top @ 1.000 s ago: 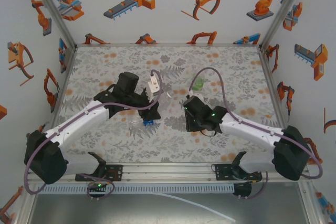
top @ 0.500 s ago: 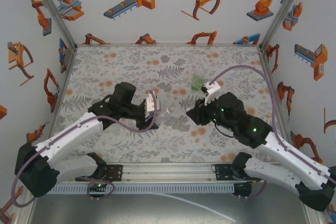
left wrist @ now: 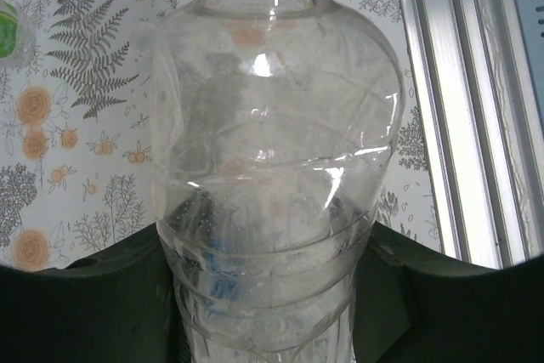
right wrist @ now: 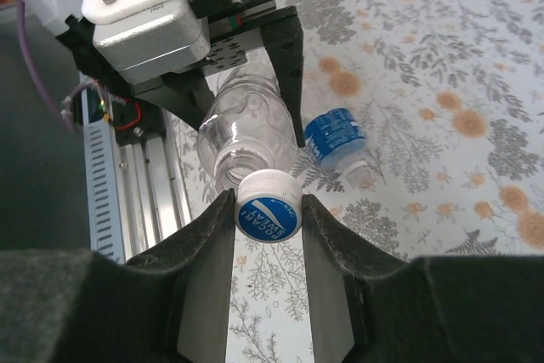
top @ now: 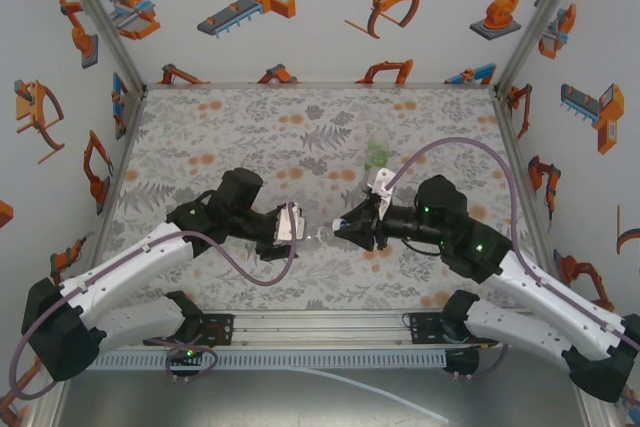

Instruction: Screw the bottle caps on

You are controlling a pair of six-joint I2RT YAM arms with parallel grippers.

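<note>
- Bottle cap first: where is it?
- It is pinched between the fingers of the right gripper, which is closed on its rim, with the blue face towards the wrist camera. It sits just short of the open mouth of the clear bottle, a little off to one side. No thread has caught yet.
- And the bottle?
- The left gripper is clamped round its lower body. It holds the bottle steeply tilted above the worktop, neck towards the right arm.
- So how should the step go?
- I would square the cap to the mouth before any turning, since it looks slightly offset and tilted. Press lightly along the neck, then twist; a skewed start would likely cross the thread. The thin clear wall looks soft, so the left grip wants to be firm without crushing.
- Any writing?
- The cap's blue disc reads "POCARI SWEAT" in white. The blue-label bottle lying on the worktop has print too small to read. The green bottle farther back shows nothing legible.
</note>
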